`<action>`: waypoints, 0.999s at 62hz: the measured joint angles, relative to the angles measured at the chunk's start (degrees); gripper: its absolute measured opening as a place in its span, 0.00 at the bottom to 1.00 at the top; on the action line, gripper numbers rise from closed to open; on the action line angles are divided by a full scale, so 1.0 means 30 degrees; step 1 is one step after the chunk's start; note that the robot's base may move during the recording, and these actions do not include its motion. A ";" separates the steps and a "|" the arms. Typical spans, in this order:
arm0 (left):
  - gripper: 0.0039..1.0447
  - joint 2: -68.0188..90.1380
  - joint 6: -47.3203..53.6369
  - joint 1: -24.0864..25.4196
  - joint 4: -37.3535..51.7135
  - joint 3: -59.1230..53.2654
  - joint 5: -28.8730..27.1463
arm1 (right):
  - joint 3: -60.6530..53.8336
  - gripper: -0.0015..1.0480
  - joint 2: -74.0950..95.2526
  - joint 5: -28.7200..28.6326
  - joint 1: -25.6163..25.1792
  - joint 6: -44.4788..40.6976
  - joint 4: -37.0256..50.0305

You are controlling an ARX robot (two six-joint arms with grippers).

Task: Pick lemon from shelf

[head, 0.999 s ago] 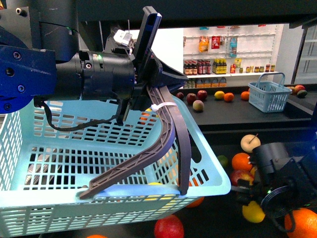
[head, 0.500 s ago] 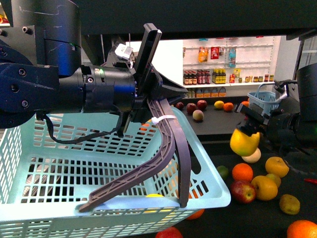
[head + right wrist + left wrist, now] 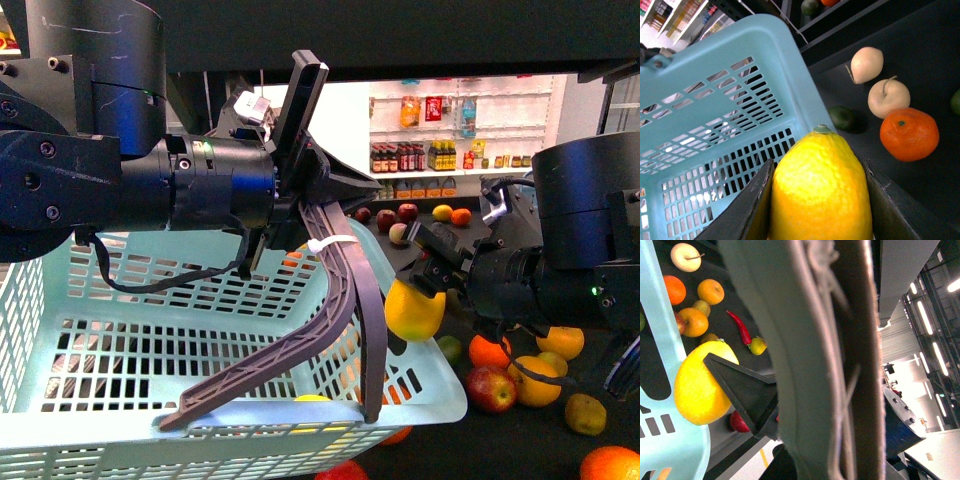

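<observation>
Lemon [image 3: 414, 311] is pinched tight between the right gripper [image 3: 817, 210] fingers. Half a second back it hung out over the shelf [image 3: 540, 440] fruit. Now the basket [image 3: 440, 375] rim sits right beside the gripper, so I'd say the pick's done.

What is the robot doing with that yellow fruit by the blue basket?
The robot's right hand holds the lemon up in the air, close to the rim of the light-blue basket. The basket hangs by its dark handle from the left hand. The lemon is not in the basket yet. More fruit, such as an orange and a red apple, lies on the black shelf below.
</observation>
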 joint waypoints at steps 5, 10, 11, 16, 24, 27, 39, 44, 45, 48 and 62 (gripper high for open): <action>0.06 0.0007 0.0000 0.0000 0.0000 0.0000 -0.0007 | -0.0160 0.44 0.0000 -0.0306 0.0262 -0.0015 0.0066; 0.06 0.0007 0.0007 0.0000 0.0000 0.0007 -0.0007 | -0.0219 0.44 0.0000 -0.0612 0.0510 -0.0160 0.0058; 0.06 0.0000 0.0007 0.0000 0.0000 0.0007 -0.0007 | -0.0226 0.44 0.0000 -0.0634 0.0539 -0.0262 0.0051; 0.06 0.0007 -0.0007 0.0000 0.0000 0.0000 0.0000 | -0.0386 0.56 0.0000 -0.0874 0.0685 -0.0401 0.0291; 0.06 0.0007 0.0007 0.0000 0.0000 0.0007 -0.0015 | -0.0605 0.76 -0.0058 -0.0656 0.0583 -0.0816 0.0962; 0.06 0.0007 -0.0022 0.0000 0.0000 0.0000 0.0022 | -0.0692 0.82 -0.0233 -0.0197 0.0415 -0.1231 0.1049; 0.06 0.0022 -0.0044 0.0000 0.0000 0.0000 -0.0036 | -0.2106 0.93 -0.3140 0.2273 -0.1027 -0.5217 0.1523; 0.06 0.0022 -0.0044 0.0000 0.0000 0.0000 -0.0015 | -0.3417 0.93 -0.5661 0.2892 -0.1821 -0.6972 0.1749; 0.06 0.0022 -0.0051 0.0000 0.0000 0.0000 -0.0029 | -0.3606 0.93 -0.5989 0.2900 -0.1916 -0.7169 0.1792; 0.06 0.0022 -0.0073 0.0000 0.0000 0.0000 0.0007 | -0.4634 0.93 -0.7716 0.2805 -0.2375 -0.7832 0.1763; 0.06 0.0022 -0.0131 0.0000 0.0000 0.0000 -0.0007 | -0.9624 0.93 -1.5963 0.1384 -0.4583 -0.8444 -0.1996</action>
